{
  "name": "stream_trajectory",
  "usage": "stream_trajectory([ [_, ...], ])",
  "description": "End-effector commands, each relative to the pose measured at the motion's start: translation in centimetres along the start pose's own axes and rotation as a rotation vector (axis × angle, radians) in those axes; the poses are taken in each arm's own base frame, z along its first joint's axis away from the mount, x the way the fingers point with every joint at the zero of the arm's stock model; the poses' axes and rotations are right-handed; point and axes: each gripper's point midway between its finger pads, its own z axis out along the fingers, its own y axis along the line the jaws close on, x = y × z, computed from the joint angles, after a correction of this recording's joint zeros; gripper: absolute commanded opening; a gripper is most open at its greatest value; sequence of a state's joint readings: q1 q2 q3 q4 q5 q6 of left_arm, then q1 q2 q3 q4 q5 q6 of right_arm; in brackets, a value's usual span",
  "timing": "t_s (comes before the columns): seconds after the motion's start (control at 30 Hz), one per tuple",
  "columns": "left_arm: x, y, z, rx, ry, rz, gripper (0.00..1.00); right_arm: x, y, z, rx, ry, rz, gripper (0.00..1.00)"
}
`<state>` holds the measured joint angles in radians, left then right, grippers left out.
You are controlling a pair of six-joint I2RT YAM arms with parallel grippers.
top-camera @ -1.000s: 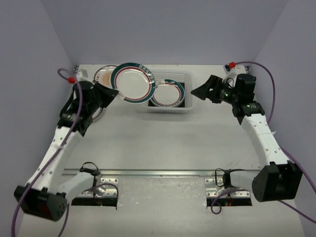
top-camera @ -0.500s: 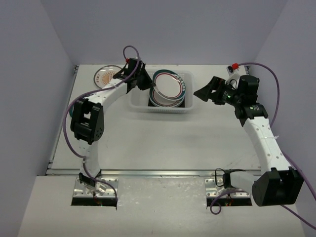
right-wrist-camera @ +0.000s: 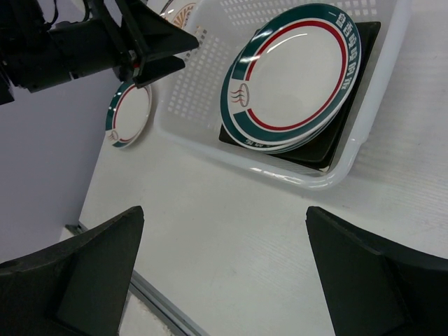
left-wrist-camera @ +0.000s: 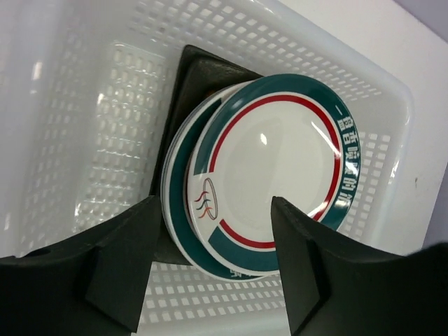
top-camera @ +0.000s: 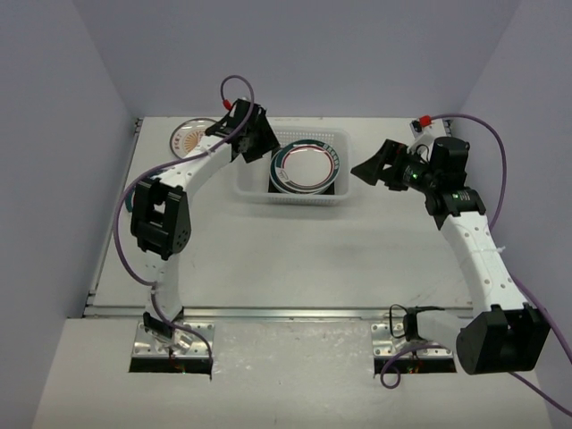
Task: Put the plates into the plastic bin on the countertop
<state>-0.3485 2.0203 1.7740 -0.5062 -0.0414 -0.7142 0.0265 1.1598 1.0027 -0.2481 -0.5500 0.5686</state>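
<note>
Left wrist view: left gripper point(left-wrist-camera: 213, 206) spread wide above plates point(left-wrist-camera: 273, 161) stacked in the plastic bin point(left-wrist-camera: 84, 140); right gripper point(right-wrist-camera: 224, 213) spread wide too.

Top camera looks down from high at the near side; both wrist cameras share the plastic bin point(left-wrist-camera: 91, 105), left nearer.

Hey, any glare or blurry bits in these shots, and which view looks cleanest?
Left wrist view: top plate sharp, small glare spots on its white centre; the plastic bin washes out pale on its left wall. Right wrist view: thin light streaks on that plate; the right gripper looks dark and soft-edged. Top external view: cleanest, even light, only faint shadows.
</note>
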Motion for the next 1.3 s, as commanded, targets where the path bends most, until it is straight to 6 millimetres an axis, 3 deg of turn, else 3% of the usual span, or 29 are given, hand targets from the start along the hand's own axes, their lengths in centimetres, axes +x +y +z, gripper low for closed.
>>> stream_trajectory([
  [0.0,-6.2,0.6,-8.1,-0.094,-0.276,-0.030,0.83,-1.8,0.6,0.0,-0.023,-0.048,-0.041,0.99],
  [0.03,-6.4,0.8,-8.4,-0.104,-0.285,-0.033,0.86,-1.8,0.6,0.1,-0.022,-0.046,-0.039,0.99],
  [0.07,-6.6,3.9,-10.0,-0.168,-0.330,-0.108,0.97,-1.5,0.5,0.2,-0.028,-0.037,-0.036,0.99],
  [0.1,-8.4,4.5,-11.7,-0.151,-0.390,-0.162,1.00,-1.4,0.5,0.2,-0.029,-0.033,-0.033,0.99],
  [0.13,-8.4,7.4,-11.4,-0.171,-0.371,-0.220,1.00,-1.4,0.6,0.2,-0.036,-0.031,-0.032,0.99],
  [0.17,-7.6,11.0,-11.0,-0.201,-0.335,-0.286,1.00,-1.3,0.7,0.2,-0.045,-0.030,-0.031,0.99],
  [0.23,-7.3,16.3,-11.6,-0.301,-0.328,-0.413,1.00,-1.3,0.9,0.2,-0.052,-0.031,-0.025,0.99],
  [0.33,-5.3,26.4,-15.0,-0.535,-0.421,-0.661,1.00,-1.0,1.9,0.0,-0.104,-0.032,-0.024,0.99],
  [0.47,-2.7,33.3,-17.5,-0.532,-0.520,-0.899,1.00,-0.7,2.1,-0.2,-0.121,-0.026,-0.028,0.99],
  [0.53,-0.9,34.9,-17.6,-0.556,-0.516,-0.958,1.00,-0.6,2.3,-0.1,-0.137,-0.022,-0.030,0.99],
  [0.6,-1.0,35.5,-17.5,-0.546,-0.530,-0.966,1.00,-0.4,2.6,-0.1,-0.159,-0.008,-0.031,0.99],
  [0.93,0.9,37.7,-12.0,-0.525,-0.449,-0.985,0.99,0.3,2.5,0.3,-0.188,0.017,-0.034,0.99],
  [1.03,1.8,38.7,-10.9,-0.551,-0.431,-0.995,0.89,0.3,2.5,0.3,-0.189,0.016,-0.035,0.99],
  [1.1,1.9,39.1,-10.2,-0.554,-0.429,-0.993,0.75,0.2,2.4,0.4,-0.189,0.014,-0.034,0.99],
  [1.17,2.1,39.5,-9.4,-0.567,-0.409,-0.989,0.69,0.2,2.5,0.5,-0.194,0.013,-0.033,0.99],
  [1.2,2.5,39.8,-8.9,-0.581,-0.390,-0.992,0.62,0.2,2.6,0.5,-0.200,0.009,-0.034,0.99],
  [1.23,2.4,39.9,-8.7,-0.583,-0.389,-0.995,0.46,0.2,2.6,0.5,-0.204,0.009,-0.034,0.99],
  [1.27,2.6,40.0,-8.5,-0.585,-0.382,-0.999,0.45,0.1,2.7,0.5,-0.207,0.005,-0.037,0.99],
])
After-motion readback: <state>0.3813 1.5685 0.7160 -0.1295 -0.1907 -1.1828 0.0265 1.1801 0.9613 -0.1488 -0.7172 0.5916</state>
